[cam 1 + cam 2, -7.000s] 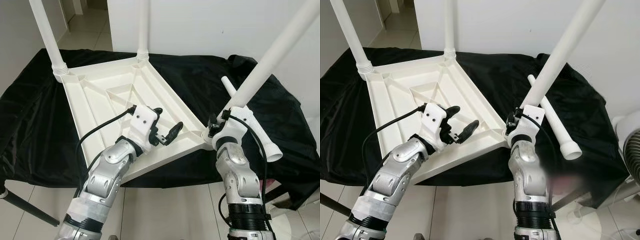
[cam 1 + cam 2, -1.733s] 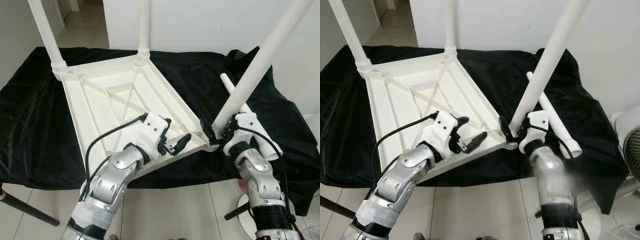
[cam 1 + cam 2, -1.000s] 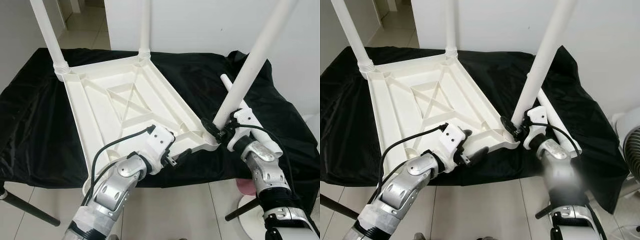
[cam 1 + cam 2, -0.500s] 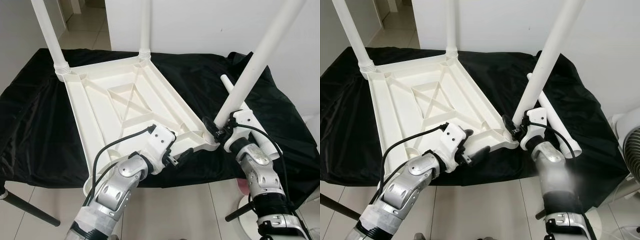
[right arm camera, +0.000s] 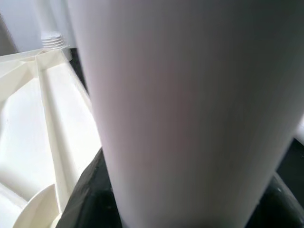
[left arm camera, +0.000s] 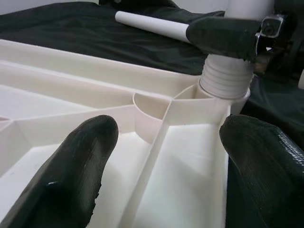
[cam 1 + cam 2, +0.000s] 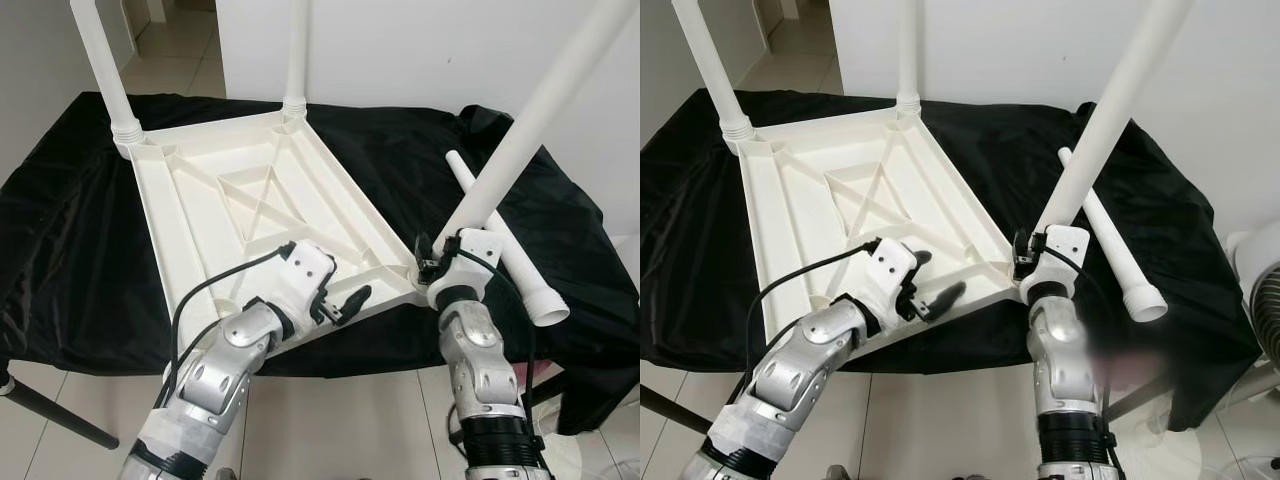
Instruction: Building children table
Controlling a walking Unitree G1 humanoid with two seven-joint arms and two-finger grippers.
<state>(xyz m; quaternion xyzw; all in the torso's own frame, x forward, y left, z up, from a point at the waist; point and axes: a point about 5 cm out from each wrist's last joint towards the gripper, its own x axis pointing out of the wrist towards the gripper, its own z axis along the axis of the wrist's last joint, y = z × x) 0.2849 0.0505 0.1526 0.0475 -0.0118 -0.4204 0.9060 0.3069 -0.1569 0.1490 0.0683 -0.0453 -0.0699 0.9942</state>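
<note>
The white plastic tabletop (image 7: pixel 200 220) lies upside down on a black cloth. Two white legs (image 7: pixel 100 60) (image 7: pixel 295 50) stand in its far corners. A third leg (image 7: pixel 537 130) leans to the right, its threaded base (image 6: pixel 225 80) in the near right corner socket. My right gripper (image 7: pixel 440 262) is shut on this leg just above the base, and the leg (image 5: pixel 190 118) sits between its fingers in the right wrist view. My left gripper (image 7: pixel 335 298) is open over the tabletop's near edge, nothing between its fingers (image 6: pixel 71 175). A fourth leg (image 7: pixel 530 283) lies loose on the cloth at the right.
The black cloth (image 7: pixel 60 250) covers the whole work surface and hangs over its front edge. A white wall is close behind. Tiled floor (image 7: pixel 60 400) and a black pole (image 7: pixel 50 415) are at lower left; a fan (image 7: pixel 1265 290) stands at the far right.
My right forearm has swung in closer and more upright, and the held leg leans a little further right with its base still at the corner. The left gripper stays open at the near edge.
</note>
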